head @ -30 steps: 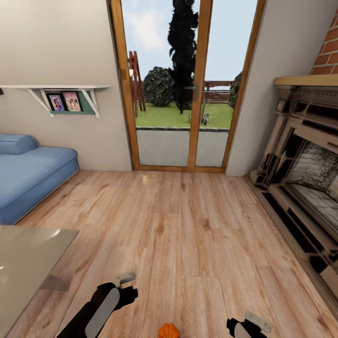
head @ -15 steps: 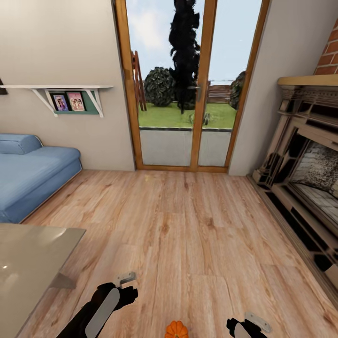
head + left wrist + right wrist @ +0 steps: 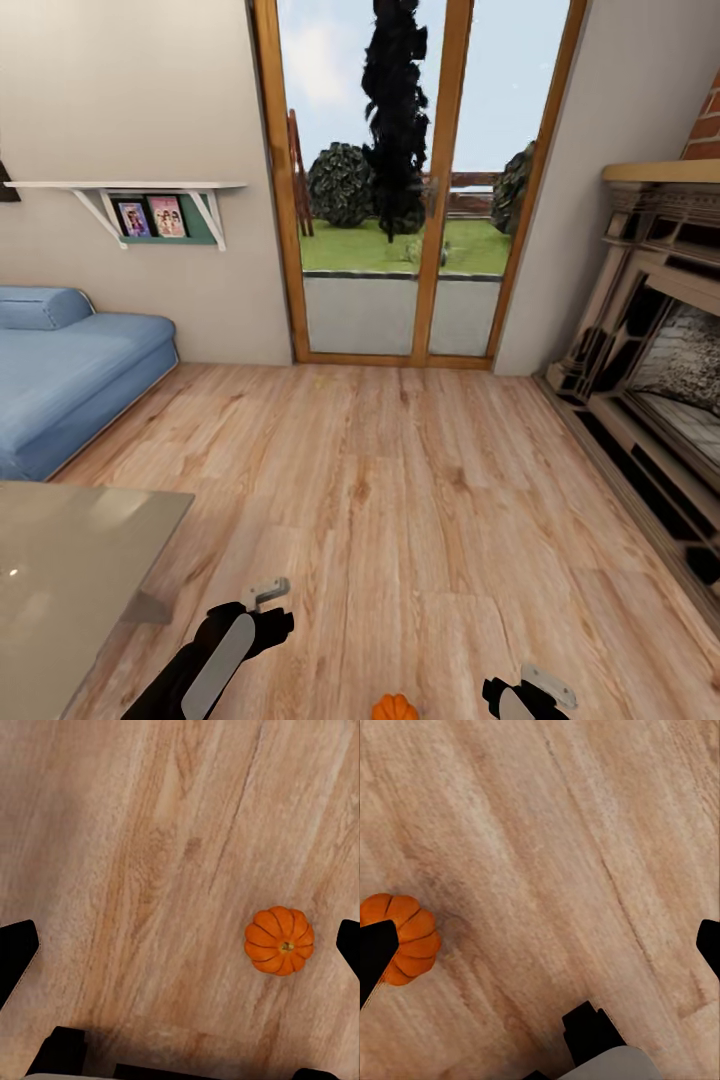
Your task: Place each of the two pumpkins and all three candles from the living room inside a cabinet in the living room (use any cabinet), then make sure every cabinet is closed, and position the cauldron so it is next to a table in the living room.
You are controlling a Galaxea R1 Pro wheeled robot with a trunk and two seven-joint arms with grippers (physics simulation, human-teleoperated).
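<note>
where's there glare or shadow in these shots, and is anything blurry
Head view: the glass table carries soft pale reflections, and the garden behind the glass door looks bright; nothing seems blurred. Left wrist view: the pumpkin is sharp, with barely any shadow on the floor. Right wrist view: a faint dark patch beside it.

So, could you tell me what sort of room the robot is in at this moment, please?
It looks like a living room in a house: a blue sofa stands against the wall, a fireplace with a brick chimney sits opposite, and glazed wooden doors open onto a garden. The floor is wood plank.
</note>
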